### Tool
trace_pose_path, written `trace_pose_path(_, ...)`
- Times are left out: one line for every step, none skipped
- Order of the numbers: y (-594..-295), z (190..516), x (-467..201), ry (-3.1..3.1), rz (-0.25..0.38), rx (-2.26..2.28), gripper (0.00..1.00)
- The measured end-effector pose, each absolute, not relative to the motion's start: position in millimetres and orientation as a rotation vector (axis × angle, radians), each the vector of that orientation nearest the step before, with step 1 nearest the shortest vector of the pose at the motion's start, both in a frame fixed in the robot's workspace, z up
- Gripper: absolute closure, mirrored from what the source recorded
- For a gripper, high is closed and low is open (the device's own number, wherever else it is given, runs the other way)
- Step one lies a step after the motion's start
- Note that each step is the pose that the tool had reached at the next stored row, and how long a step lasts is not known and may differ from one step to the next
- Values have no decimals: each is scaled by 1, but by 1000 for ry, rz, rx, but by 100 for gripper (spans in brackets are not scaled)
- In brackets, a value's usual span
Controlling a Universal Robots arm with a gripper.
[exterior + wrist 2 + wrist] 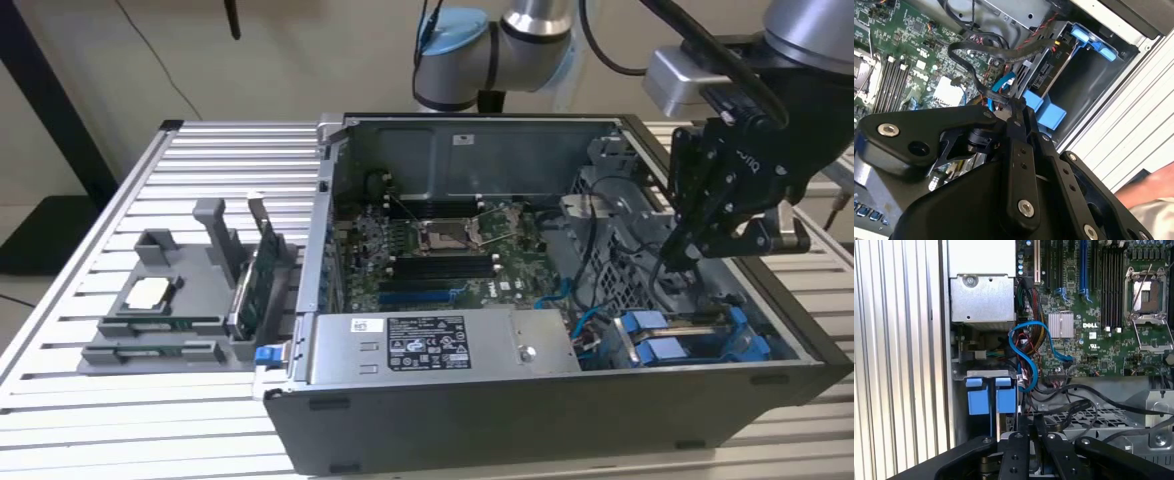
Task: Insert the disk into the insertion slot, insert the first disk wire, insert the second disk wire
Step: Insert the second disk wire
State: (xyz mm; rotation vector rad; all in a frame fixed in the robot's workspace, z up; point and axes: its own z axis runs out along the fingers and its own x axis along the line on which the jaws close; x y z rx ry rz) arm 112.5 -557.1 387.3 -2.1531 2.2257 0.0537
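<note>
Gripper down in the drive corner of the open computer case, closed on a black cable.

Start with the case lying open on the slatted table, the green board in the middle and the grey power supply box along the front edge. At the exterior view's right sits the insertion slot, blue rails and tabs showing, and you can see the disk already seated in it in the second wrist view, label side hidden. Your gripper hangs just beside that bay, jaws together and pinching a black disk wire near its end. I'd judge that wire limp and light with a small brittle plug, so hold close behind the connector. The disk's connector edge lies just past the fingertips, apart from them.
</note>
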Motion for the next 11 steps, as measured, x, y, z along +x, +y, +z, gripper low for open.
trace_pose_path(-557, 387, 112, 2226, 54, -2153, 84)
trace_pose_path(-557, 387, 112, 2226, 54, -2153, 84)
trace_pose_path(-557, 387, 112, 2226, 54, -2153, 84)
trace_pose_path(-557, 387, 112, 2226, 54, -2153, 84)
trace_pose_path(-557, 387, 112, 2226, 54, -2153, 84)
trace_pose_path(-557, 387, 112, 2226, 54, -2153, 84)
trace_pose_path(-557, 387, 112, 2226, 54, -2153, 84)
trace_pose_path(-557, 387, 112, 2226, 54, -2153, 84)
trace_pose_path(-557, 386, 113, 2226, 54, -2153, 84)
trace_pose_path(-557, 386, 113, 2226, 54, -2153, 84)
trace_pose_path(-557, 385, 114, 2226, 54, -2153, 84)
